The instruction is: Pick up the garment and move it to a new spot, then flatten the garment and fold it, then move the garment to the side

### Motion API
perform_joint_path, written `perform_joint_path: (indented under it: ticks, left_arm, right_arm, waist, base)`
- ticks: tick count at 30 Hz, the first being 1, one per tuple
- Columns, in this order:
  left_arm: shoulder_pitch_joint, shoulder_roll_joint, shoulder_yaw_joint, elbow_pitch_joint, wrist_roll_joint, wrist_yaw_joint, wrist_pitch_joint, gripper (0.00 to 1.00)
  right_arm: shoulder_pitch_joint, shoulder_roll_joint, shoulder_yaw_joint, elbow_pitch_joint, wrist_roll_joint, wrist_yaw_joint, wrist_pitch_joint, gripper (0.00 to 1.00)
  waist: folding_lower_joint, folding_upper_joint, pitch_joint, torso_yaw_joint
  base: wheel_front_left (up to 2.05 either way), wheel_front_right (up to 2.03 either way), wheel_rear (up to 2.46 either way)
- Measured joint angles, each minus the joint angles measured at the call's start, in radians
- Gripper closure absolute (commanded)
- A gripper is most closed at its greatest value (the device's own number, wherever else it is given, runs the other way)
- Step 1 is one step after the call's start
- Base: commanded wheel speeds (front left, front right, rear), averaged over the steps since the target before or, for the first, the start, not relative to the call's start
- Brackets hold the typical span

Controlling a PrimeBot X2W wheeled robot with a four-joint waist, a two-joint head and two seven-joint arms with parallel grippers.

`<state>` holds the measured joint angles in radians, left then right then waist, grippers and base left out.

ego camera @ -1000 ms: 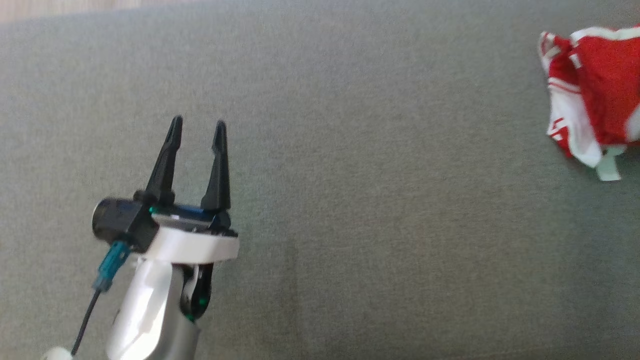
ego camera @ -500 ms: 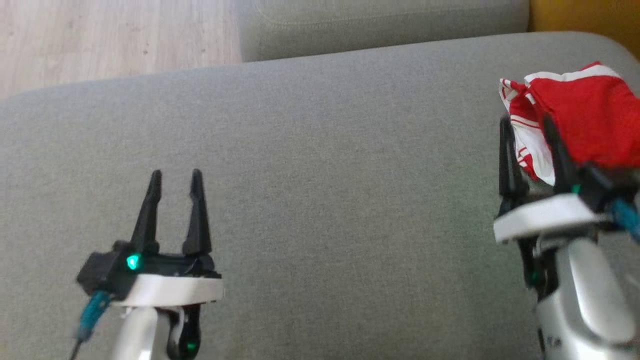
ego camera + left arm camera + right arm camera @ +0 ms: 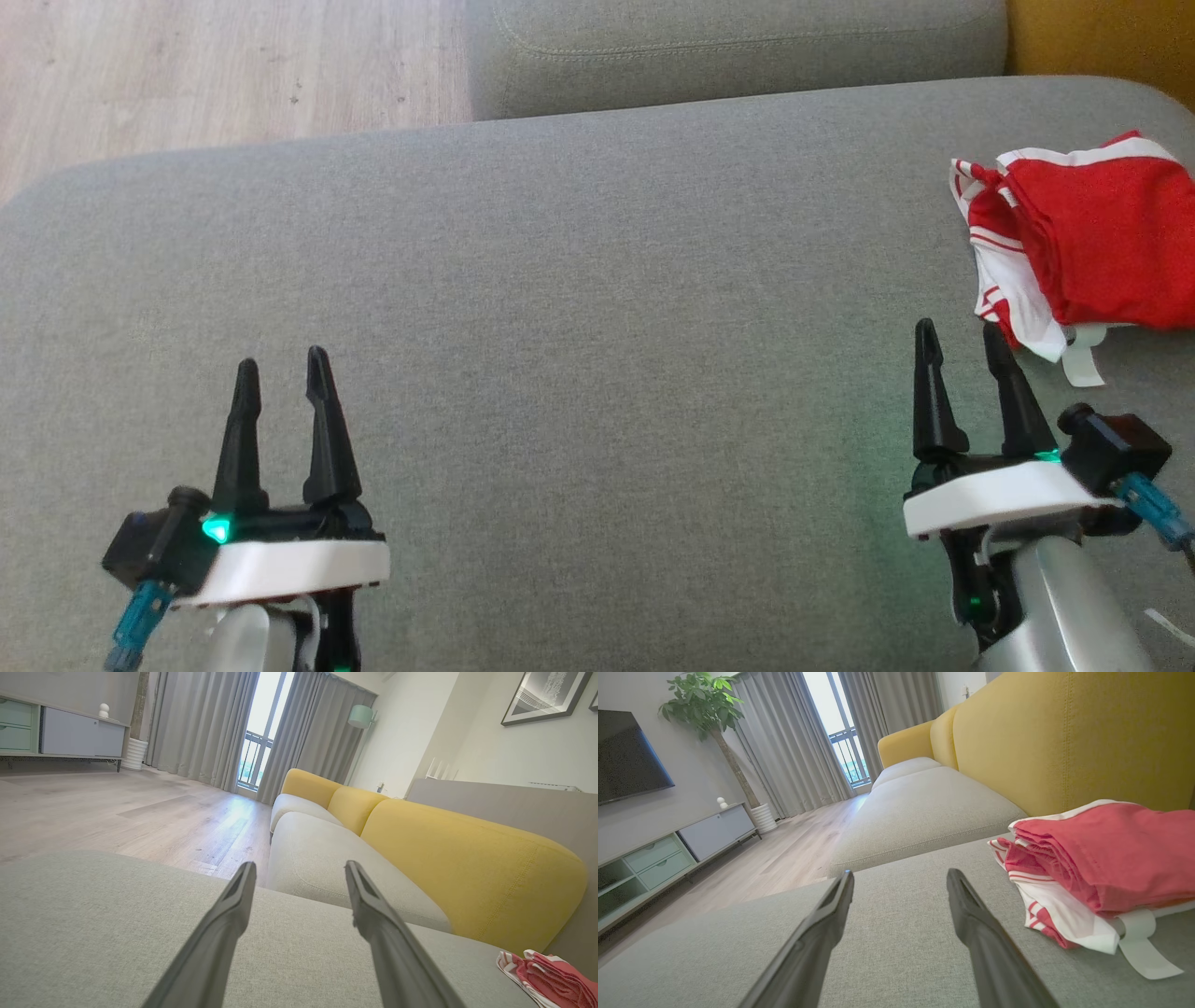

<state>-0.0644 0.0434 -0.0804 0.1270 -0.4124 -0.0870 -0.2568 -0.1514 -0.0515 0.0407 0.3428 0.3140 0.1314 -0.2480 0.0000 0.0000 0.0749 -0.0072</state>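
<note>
A red and white garment lies folded in a compact stack at the far right of the grey sofa seat. In the right wrist view the garment sits just right of my fingers, with a white strip hanging from it. It also shows low at the right in the left wrist view, as a small stack. My right gripper is open and empty, its tips a little short and left of the cloth. Near the lower left, my left gripper stands open and empty over bare cushion.
A second grey seat cushion adjoins the far edge. Wood floor lies beyond the seat's upper left. A yellow backrest rises right behind the garment. A TV cabinet and a potted plant stand across the room.
The head camera has swung, so the whole picture shifted. My right gripper came into view and now sits lower and back from the garment. Both grippers stay open.
</note>
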Motion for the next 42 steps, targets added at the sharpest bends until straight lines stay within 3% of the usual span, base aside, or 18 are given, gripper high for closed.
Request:
perform_joint_path:
  ticks: [24,25,31,42]
  left_arm:
    - [0.000,0.000,-0.002,0.037,-0.009,0.008,0.000,0.00]
    - [0.000,0.000,-0.002,0.048,-0.010,0.008,0.000,1.00]
    - [0.047,-0.002,-0.006,0.130,-0.011,0.008,0.002,1.00]
    - [0.059,-0.002,0.001,0.135,-0.116,0.007,0.033,1.00]
  right_arm:
    - [-0.001,0.000,0.013,0.009,-0.029,0.000,0.000,0.00]
    - [-0.001,0.000,0.013,0.016,-0.029,0.000,0.000,1.00]
    - [0.052,0.003,0.015,0.094,-0.024,0.000,0.002,1.00]
    - [0.068,0.004,0.009,0.089,0.090,0.000,0.030,1.00]
  waist:
    - [0.0000,0.0000,0.000,-0.002]
    - [0.0000,0.0000,0.000,-0.002]
    - [0.0001,0.0000,0.000,-0.002]
    - [0.0000,0.0000,-0.007,-0.001]
  base:
    - [0.00,0.00,0.00]
    - [0.00,0.00,0.00]
    - [0.00,0.00,0.00]
    - [0.00,0.00,0.00]
